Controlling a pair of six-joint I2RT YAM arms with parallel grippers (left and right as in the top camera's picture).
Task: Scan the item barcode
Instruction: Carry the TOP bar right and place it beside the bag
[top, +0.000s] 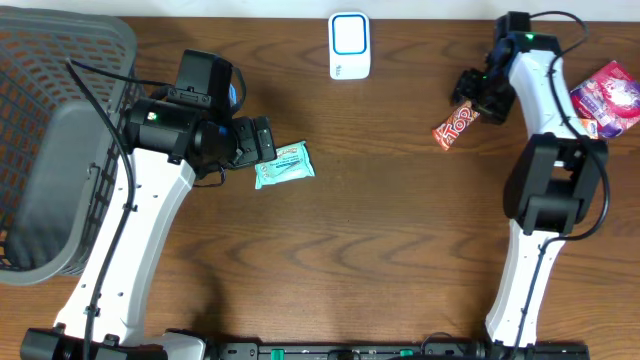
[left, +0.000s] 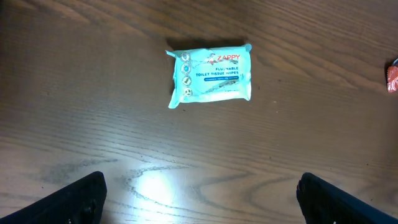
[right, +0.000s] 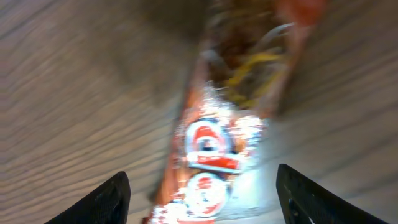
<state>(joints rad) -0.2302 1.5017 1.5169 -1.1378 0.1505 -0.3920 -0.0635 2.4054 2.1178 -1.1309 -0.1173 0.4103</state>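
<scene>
A teal wipes packet (top: 284, 165) lies flat on the wooden table, label up. My left gripper (top: 266, 141) hovers just beside it, up and to the left. In the left wrist view the packet (left: 210, 73) lies ahead of the gripper (left: 202, 205), whose fingers (left: 81, 199) stand wide apart with only bare wood between them. An orange-red snack packet (top: 455, 125) lies at the right. My right gripper (top: 472, 100) is over its upper end, open. In the right wrist view the packet (right: 217, 143) is blurred and touches neither finger. A white scanner (top: 349, 45) stands at the back centre.
A grey mesh basket (top: 60, 140) fills the far left. A pink packet (top: 607, 97) lies at the right edge, behind the right arm. The orange-red packet's end (left: 393, 76) shows at the right edge of the left wrist view.
</scene>
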